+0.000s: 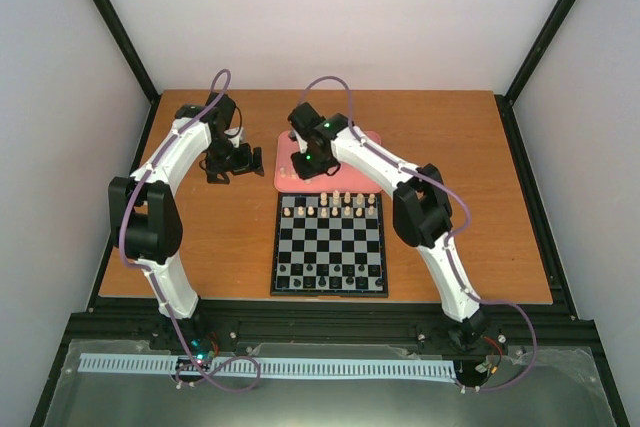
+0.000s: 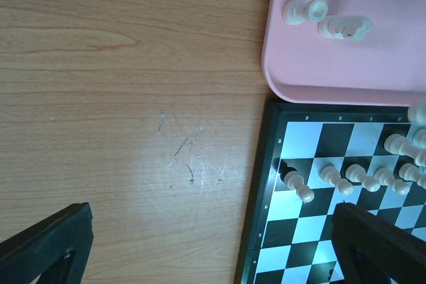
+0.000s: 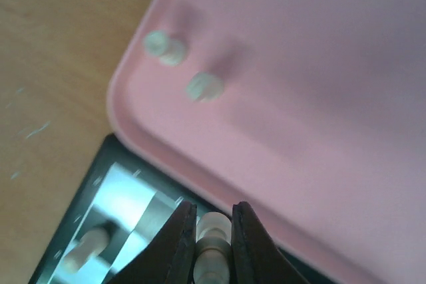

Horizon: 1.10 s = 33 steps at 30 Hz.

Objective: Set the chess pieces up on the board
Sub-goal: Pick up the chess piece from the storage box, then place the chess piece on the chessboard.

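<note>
Top view: the board (image 1: 330,244) lies on the bench (image 1: 200,237), with cream pieces (image 1: 335,205) ranked on its far rows and the tray (image 1: 284,175) just behind. The left end effector (image 1: 222,169) hangs over bare bench; the right end effector (image 1: 303,165) hangs at the tray's near edge.

Left wrist: the left end effector is spread wide, and two pieces lie on the tray.

Right wrist: the right end effector pinches one cream piece (image 3: 213,234) above the board's far edge.

Bright, even light; glare on the board (image 3: 126,194); right wrist view blurred.

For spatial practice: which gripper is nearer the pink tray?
Right. The right gripper overhangs the pink tray, clamping a cream piece; the left gripper hangs over the table beside it.
</note>
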Each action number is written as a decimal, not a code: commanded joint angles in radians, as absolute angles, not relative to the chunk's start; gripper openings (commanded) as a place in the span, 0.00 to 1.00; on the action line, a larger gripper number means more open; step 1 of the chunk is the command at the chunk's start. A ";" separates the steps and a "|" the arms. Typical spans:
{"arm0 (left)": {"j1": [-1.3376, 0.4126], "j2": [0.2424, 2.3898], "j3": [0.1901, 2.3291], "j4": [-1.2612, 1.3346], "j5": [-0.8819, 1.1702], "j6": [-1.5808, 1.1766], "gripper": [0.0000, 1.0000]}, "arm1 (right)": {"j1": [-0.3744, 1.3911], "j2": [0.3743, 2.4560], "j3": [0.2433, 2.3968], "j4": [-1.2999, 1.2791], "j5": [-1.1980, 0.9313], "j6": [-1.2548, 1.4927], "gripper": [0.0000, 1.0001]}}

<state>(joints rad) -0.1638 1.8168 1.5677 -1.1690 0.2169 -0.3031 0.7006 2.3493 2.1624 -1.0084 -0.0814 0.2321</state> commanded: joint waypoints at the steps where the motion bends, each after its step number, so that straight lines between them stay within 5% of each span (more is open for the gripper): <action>1: -0.166 1.801 1.591 -1.166 0.224 -0.308 1.00 | 0.756 2.247 2.065 -1.010 -0.066 0.224 0.12; 8: -0.166 1.795 1.586 -1.164 0.226 -0.310 1.00 | 0.787 2.204 1.933 -0.966 -0.070 0.248 0.12; 33: -0.166 1.801 1.589 -1.163 0.226 -0.308 1.00 | 0.787 2.308 2.004 -0.983 0.025 0.247 0.12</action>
